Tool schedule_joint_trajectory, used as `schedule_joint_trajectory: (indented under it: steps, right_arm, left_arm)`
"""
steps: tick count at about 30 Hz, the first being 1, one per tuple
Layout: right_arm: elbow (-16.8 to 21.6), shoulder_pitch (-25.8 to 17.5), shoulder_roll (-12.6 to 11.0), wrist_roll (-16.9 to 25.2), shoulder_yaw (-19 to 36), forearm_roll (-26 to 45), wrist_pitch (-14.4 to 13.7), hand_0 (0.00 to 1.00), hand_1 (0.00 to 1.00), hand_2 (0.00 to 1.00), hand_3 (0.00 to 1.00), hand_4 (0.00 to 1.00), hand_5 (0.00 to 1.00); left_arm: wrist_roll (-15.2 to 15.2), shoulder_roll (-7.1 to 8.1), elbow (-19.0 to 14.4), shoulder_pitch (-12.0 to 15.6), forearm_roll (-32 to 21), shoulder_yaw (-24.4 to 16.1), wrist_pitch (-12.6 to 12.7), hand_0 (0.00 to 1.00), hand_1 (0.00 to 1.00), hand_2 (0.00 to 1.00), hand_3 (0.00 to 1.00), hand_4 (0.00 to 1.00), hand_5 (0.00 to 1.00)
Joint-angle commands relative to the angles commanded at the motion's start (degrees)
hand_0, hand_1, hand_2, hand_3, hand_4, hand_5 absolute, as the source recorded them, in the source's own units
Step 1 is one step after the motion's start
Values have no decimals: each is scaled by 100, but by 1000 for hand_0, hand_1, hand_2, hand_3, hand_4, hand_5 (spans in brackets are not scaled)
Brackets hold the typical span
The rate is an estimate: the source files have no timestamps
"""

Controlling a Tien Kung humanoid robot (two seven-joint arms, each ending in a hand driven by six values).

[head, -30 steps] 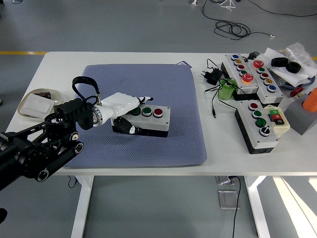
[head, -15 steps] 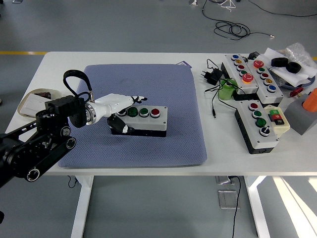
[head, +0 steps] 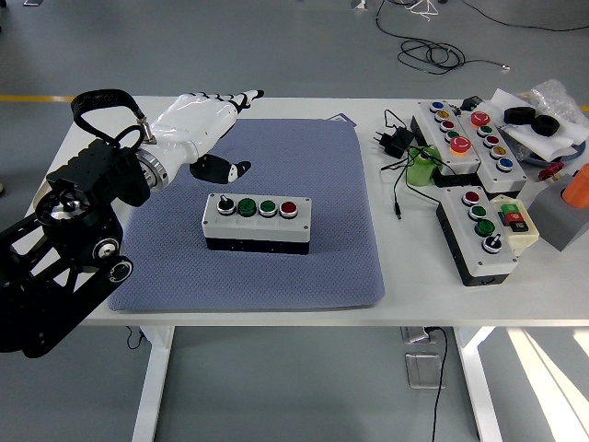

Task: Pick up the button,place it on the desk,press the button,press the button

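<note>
The button box point(head: 258, 224) lies flat on the blue mat point(head: 313, 166) near the middle of the white surface point(head: 276, 308), its four buttons facing up; the left robot hand point(head: 210, 124) hangs at its 11 o'clock, apart from it, fingers loosely spread and holding nothing; more button boxes point(head: 479, 230) sit at 3 o'clock, off the mat.

We have a single head view, set high on our own side of the counter point(head: 515, 304) and tilted forward and down. Its near edge runs across the lower part of the frame, grey floor beyond the far edge, our left arm point(head: 64, 230) entering from the left.
</note>
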Motion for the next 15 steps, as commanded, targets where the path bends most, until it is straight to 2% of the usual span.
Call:
schedule_joint_trajectory:
  steps: [5,6,11,12,15]
  right_arm:
    - [0,8,-1,-2,12,-3,-3,787,797,817,751,412,479]
    - [0,10,-1,-2,14,1,-4,787,797,817,751,412,479]
    - [0,19,-2,-14,43,-46,1,787,797,817,751,412,479]
    - [0,18,-3,-14,40,-35,0,787,797,817,751,412,479]
    - [0,17,-3,-16,47,-46,1,787,797,817,751,412,479]
  left_arm:
    - [309,15,-111,31,-244,93,-415,127,210,230,914,579,338]
    - [351,14,-109,34,-315,114,-452,11,80,126,877,548,352]
    - [471,25,-103,43,-623,214,-623,11,80,126,877,548,352]
    - [507,27,-114,51,-707,242,-682,2,42,77,821,544,326]
    - [566,32,-154,85,-889,288,-758,2,42,77,821,544,326]
